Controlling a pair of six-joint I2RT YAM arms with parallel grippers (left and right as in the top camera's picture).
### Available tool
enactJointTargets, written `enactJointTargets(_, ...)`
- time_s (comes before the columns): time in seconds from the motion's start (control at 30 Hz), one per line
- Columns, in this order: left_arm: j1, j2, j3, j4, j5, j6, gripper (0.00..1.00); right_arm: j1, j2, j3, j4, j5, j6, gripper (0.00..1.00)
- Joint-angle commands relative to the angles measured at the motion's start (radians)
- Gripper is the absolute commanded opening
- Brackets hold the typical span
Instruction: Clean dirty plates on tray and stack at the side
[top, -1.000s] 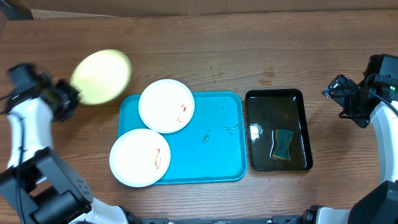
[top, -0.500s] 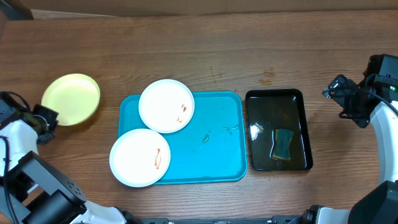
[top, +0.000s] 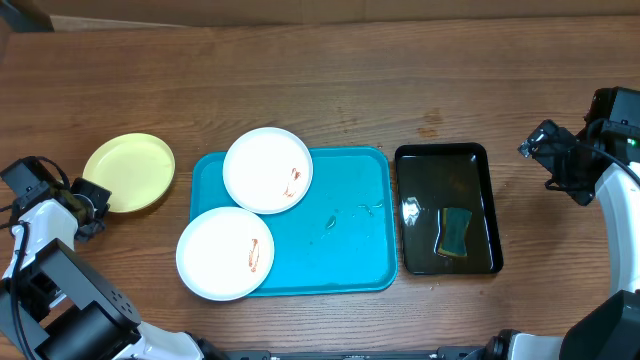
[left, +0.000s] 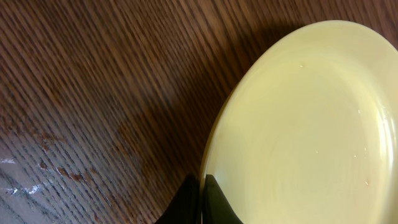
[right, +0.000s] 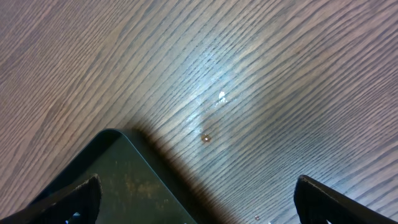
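The pale yellow-green plate (top: 130, 172) lies on the bare wood tabletop left of the turquoise tray (top: 350, 240). My left gripper (top: 92, 200) is shut on its left rim; the left wrist view shows the plate (left: 311, 124) with my fingers (left: 203, 198) pinching its edge. Two white plates with reddish-brown smears rest on the tray's left part: one at the back (top: 267, 169), one at the front (top: 225, 253) overhanging the tray's edge. My right gripper (top: 548, 150) is open and empty, above the table right of the black tray; its fingers show in the right wrist view (right: 199, 199).
A glossy black tray (top: 447, 208) with a green sponge (top: 455, 231) in it stands right of the turquoise tray; its corner shows in the right wrist view (right: 118, 180). Small green scraps (top: 365, 209) lie on the turquoise tray.
My left gripper carried the yellow-green plate down from a raised, tilted pose and set it flat on the table left of the tray. The right arm has not moved.
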Motion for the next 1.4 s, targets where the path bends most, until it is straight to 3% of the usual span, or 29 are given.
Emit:
enactJointTargets(0.0, -0.013, -0.022, -0.007, 0.005, -0.013, 0.011, 0.04, -0.002, -0.001, 0.018, 0.003, 0.01, 0.0, 1.0)
enactJointTargets(0.23, -0.013, -0.022, -0.007, 0.005, -0.041, 0.011, 0.04, -0.002, -0.001, 0.018, 0.003, 0.01, 0.0, 1.0)
enactJointTargets(0.43, -0.013, -0.022, -0.006, 0.005, 0.085, 0.071, 0.37, -0.002, -0.001, 0.018, 0.003, 0.01, 0.0, 1.0)
enactJointTargets(0.5, -0.013, -0.023, 0.003, 0.005, 0.172, 0.093, 0.57, -0.002, -0.001, 0.018, 0.003, 0.01, 0.0, 1.0)
enactJointTargets(0.57, -0.013, -0.023, 0.031, -0.02, 0.243, 0.099, 0.62, -0.002, -0.001, 0.018, 0.003, 0.01, 0.0, 1.0)
enactJointTargets(0.83, -0.087, -0.041, 0.215, -0.237, 0.366, 0.139, 0.62, -0.002, -0.001, 0.018, 0.003, 0.01, 0.0, 1.0)
enactJointTargets(0.93, -0.182, -0.041, 0.241, -0.314, 0.372, 0.202, 0.67, -0.002, -0.001, 0.018, 0.003, 0.01, 0.0, 1.0)
enactJointTargets(1.07, -0.343, -0.033, 0.24, -0.392, 0.347, 0.308, 0.61, -0.002, -0.001, 0.018, 0.003, 0.01, 0.0, 1.0)
enactJointTargets(1.37, -0.672, -0.027, 0.239, -0.439, 0.001, 0.365, 0.66, -0.002, -0.001, 0.018, 0.003, 0.01, 0.0, 1.0)
